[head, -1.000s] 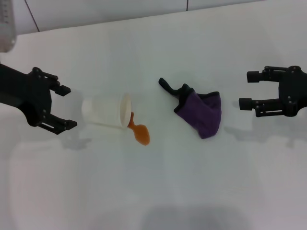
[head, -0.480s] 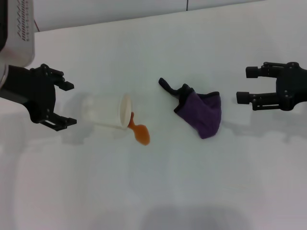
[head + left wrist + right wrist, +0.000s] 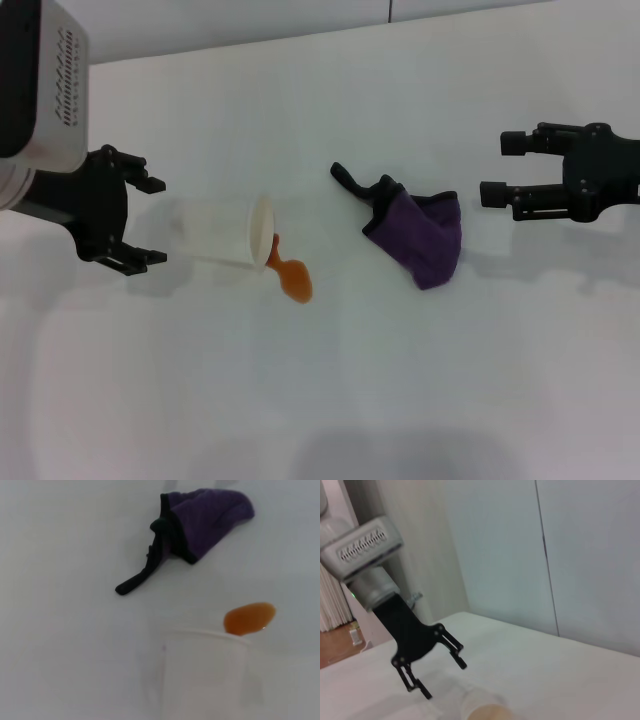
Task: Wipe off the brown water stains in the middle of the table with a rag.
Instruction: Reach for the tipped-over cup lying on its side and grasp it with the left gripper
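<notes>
A: Where's the rag (image 3: 418,236)?
B: Mid worktop (image 3: 400,380), crumpled, strap tail twd the cup (image 3: 222,245). Brown water stains (image 3: 290,277) sit at the mouth of the tipped cup, apart from rag

A: Grippers?
B: Left gripper (image 3: 148,222) just left of cup, jaws apart, empty. Right gripper (image 3: 500,170) near rag's right, jaws apart, nothing held

Bare white surface (image 3: 420,370) lies open between my right gripper (image 3: 495,170) and the crumpled purple rag (image 3: 420,238). A tipped white paper cup (image 3: 222,234) touches the orange-brown puddle (image 3: 291,277), in front of my left gripper (image 3: 150,222).
</notes>
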Controlling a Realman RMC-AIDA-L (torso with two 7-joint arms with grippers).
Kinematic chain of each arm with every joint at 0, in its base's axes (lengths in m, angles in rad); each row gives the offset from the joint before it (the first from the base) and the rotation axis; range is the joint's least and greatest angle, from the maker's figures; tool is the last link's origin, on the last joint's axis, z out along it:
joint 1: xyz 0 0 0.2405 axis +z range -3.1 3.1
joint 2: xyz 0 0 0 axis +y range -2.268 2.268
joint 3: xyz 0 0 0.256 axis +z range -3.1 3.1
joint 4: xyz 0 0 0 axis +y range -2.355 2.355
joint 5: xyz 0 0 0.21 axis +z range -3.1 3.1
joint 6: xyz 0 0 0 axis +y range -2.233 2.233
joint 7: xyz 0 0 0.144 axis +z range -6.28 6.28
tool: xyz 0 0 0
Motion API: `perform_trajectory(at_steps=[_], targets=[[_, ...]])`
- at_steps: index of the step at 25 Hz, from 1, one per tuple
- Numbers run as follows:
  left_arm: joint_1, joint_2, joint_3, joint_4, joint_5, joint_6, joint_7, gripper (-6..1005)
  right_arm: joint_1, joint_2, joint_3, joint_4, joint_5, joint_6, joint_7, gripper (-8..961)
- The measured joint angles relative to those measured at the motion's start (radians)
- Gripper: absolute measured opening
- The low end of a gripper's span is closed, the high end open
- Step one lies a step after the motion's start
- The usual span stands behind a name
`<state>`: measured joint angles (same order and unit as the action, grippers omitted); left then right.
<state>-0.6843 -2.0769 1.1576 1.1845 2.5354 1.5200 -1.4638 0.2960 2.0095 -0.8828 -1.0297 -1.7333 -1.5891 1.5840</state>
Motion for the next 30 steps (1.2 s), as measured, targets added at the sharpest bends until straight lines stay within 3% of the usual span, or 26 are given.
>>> perform_trajectory(at_steps=[30], targets=[[-0.046,-0.003,0.057,-0.236,-0.088,-0.233,0.161,802,0.006,0.000,-0.064,0.008,0.011,0.053,0.016,838]])
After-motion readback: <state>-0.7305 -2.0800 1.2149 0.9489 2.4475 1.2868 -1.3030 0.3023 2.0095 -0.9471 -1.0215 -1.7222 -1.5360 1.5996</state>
